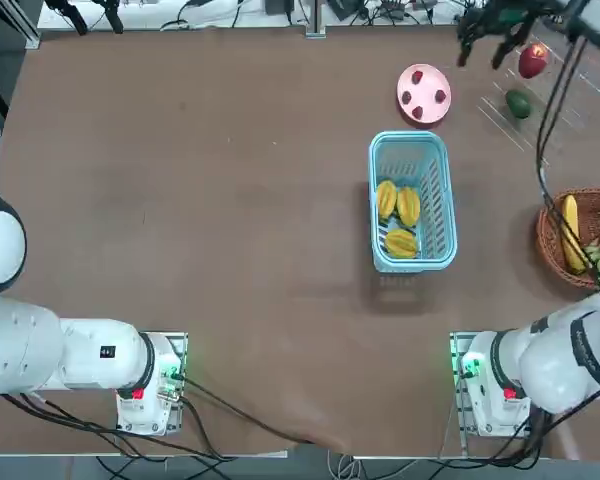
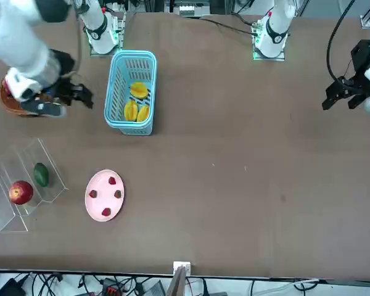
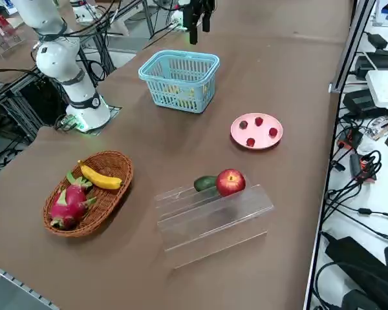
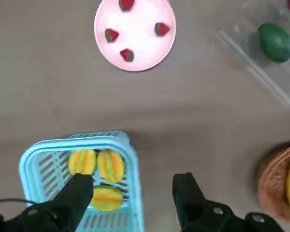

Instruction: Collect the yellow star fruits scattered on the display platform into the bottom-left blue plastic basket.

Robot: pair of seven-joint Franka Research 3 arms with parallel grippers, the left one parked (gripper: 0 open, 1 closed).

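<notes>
With all three yellow star fruits (image 1: 399, 217) lying in the blue plastic basket (image 1: 438, 245), the released, empty end effector (image 4: 133, 191) is being moved high above the table beside the basket, clear of its rim.

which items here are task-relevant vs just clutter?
Task items:
- three yellow star fruits, all in the basket
- blue plastic basket
- display platform, no star fruit on it
- right gripper, open, above the table beside the basket

Clutter:
- red apple and green fruit on the platform
- pink plate with small red fruits
- wicker bowl with banana and pink fruit
</notes>
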